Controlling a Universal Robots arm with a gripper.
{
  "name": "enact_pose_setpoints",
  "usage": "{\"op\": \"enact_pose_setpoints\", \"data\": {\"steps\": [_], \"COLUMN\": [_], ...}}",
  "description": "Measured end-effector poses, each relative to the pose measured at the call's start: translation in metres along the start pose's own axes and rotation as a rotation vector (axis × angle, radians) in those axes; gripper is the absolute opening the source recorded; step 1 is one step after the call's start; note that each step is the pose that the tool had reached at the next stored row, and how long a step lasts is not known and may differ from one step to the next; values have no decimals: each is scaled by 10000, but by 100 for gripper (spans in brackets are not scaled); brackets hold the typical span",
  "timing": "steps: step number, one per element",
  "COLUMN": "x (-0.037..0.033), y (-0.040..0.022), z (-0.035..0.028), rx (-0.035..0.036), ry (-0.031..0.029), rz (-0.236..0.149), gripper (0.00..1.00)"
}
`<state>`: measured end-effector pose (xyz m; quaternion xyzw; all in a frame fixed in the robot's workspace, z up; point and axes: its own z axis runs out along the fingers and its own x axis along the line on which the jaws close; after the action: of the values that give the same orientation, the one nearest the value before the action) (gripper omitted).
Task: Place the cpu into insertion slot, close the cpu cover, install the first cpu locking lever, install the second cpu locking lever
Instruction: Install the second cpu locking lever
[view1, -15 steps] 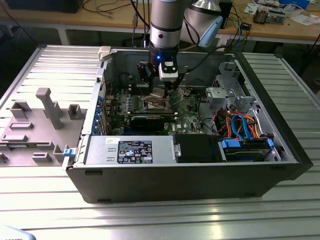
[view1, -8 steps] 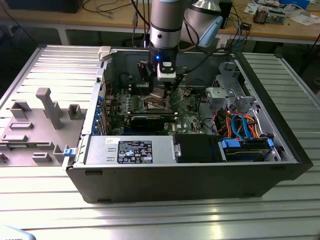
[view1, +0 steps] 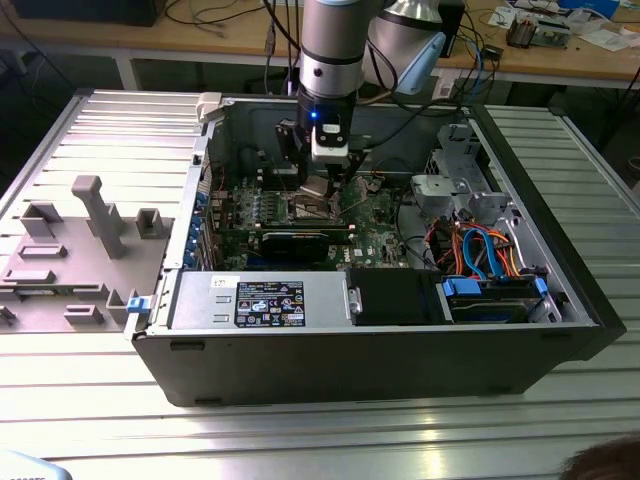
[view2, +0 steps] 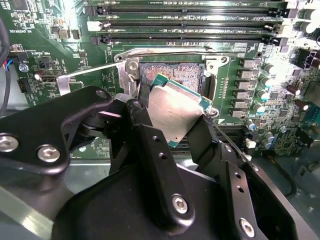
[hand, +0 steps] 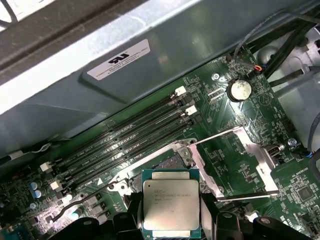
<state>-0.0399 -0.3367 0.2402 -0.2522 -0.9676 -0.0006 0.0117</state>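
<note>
Currently the black two-finger gripper (view2: 171, 120) is clamping the flat square silver-grey cpu (hand: 171, 207), holding it tilted just above the metal-rimmed square insertion slot (view2: 172, 71) (thin silver cpu cover (hand: 261, 159) frame standing open).

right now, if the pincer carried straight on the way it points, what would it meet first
Most likely the insertion slot: the pincer, shut on the cpu, points at its exposed centre, so the chip would touch first. The gap between them is hard to judge.
</note>
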Motion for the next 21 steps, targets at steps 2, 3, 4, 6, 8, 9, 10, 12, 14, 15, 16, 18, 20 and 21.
{"op": "enact_pose_setpoints", "data": {"steps": [2, 3, 4, 6, 8, 9, 10, 12, 14, 15, 16, 18, 20, 21], "x": [0, 0, 0, 0, 0, 0, 0, 0, 0, 0, 0, 0, 0, 0], "y": [0, 0, 0, 0, 0, 0, 0, 0, 0, 0, 0, 0, 0, 0], "z": [1, 1, 2, 2, 3, 3, 4, 4, 4, 5, 5, 6, 7, 7], "rx": [-3, -5, -7, -9, -11, -12, -13, -15, -16, -17, -19, -22, -23, -24], "ry": [1, 1, 1, 2, 2, 2, 2, 3, 3, 3, 4, 4, 4, 5], "rz": [147, 221, 288, 400, 486, 515, 555, 622, 695, 738, 781, 924, 991, 1026], "gripper": [55, 55, 55, 55, 55, 55, 55, 55, 55, 55, 55, 55, 55, 55]}}
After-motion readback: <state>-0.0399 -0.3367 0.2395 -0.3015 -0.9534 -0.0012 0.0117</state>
